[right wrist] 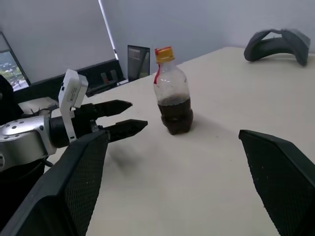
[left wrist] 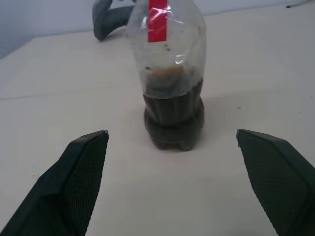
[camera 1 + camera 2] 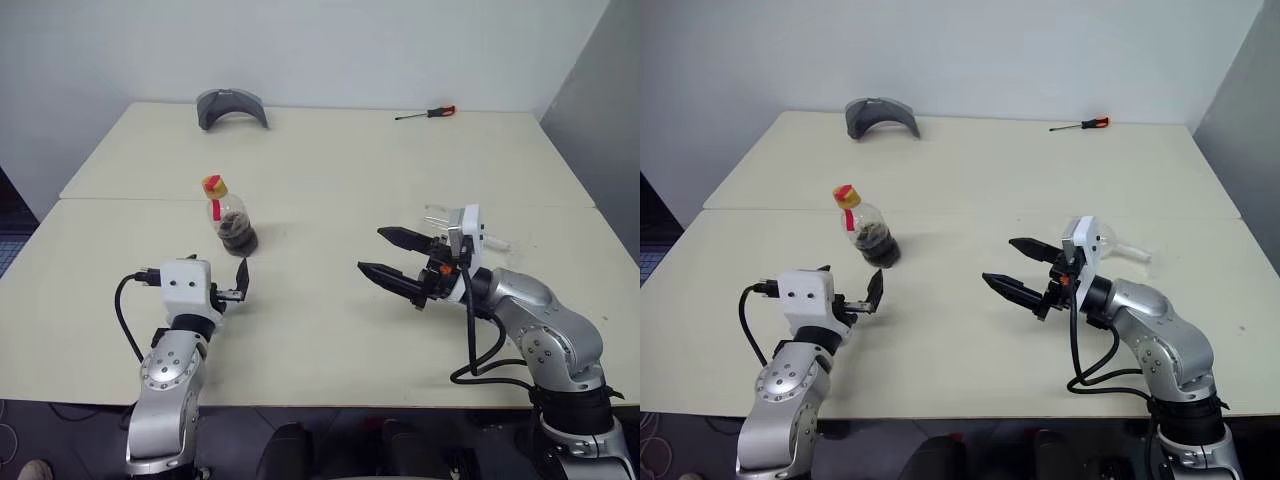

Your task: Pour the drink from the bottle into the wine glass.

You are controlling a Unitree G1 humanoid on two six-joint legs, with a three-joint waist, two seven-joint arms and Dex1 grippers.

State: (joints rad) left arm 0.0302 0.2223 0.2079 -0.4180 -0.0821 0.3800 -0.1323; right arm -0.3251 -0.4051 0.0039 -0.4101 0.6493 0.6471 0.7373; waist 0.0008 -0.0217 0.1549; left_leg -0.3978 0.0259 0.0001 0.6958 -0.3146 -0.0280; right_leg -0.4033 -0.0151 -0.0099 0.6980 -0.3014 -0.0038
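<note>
The left claw (image 3: 238, 283) sits in the lower left of the left eye view, level above the counter (image 3: 330, 170), its two black fingers spread wide with nothing between them. In the left wrist view the fingers (image 2: 74, 177) stand far apart on either side of the bottle (image 2: 172, 93), not touching it.

The right claw (image 3: 385, 255) is at centre right of the left eye view, pointing toward the frame's left, its fingers likewise wide apart and empty.

The bottle (image 3: 231, 215) stands upright left of centre, just beyond the left claw, with a yellow cap and a red tag strip. The drink (image 2: 173, 118), dark brown, fills only its lower part.

The wine glass (image 3: 1110, 243) lies at right of centre in the right eye view, partly hidden behind the right wrist; it looks to be on its side.

A grey curved object (image 3: 232, 107) rests at the upper left on the far counter, and a screwdriver (image 3: 425, 114) with a red handle lies at the upper right.
</note>
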